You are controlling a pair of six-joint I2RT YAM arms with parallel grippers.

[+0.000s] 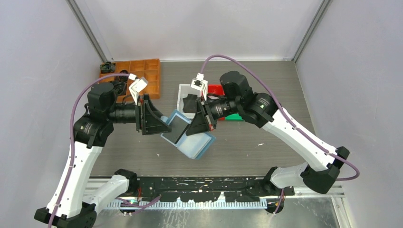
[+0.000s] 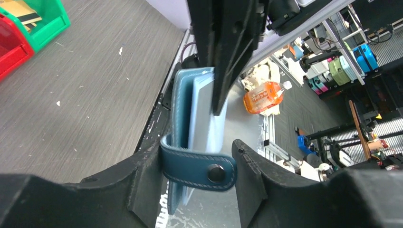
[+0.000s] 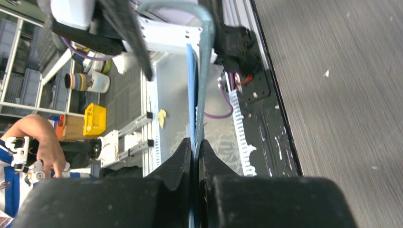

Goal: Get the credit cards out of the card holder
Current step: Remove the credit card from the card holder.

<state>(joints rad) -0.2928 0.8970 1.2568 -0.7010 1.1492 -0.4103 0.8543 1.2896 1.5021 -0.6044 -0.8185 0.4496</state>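
Jaws of the right gripper (image 3: 196, 142) pinch a thin edge of the card holder (image 1: 197, 145), held aloft between both arms; the left gripper (image 2: 195, 145) stands spread around its snap strap (image 2: 204, 171). Seemingly no credit cards are out yet; next, one must be gripped alone. Off to the side, the red bin (image 2: 9, 52) and green bin (image 2: 47, 23) sit well apart from the work.

This is a robotics lab: the grey tabletop (image 1: 247, 142) is boxed in by pale panels (image 1: 199, 28) on metal posts (image 1: 89, 28). Beyond the tabletop's near edge are metal racks (image 2: 342, 47) crowded with gear, an orange bottle (image 2: 263, 96), a yellow bin (image 3: 95, 119) and a person (image 3: 35, 135) in a blue-and-white top.
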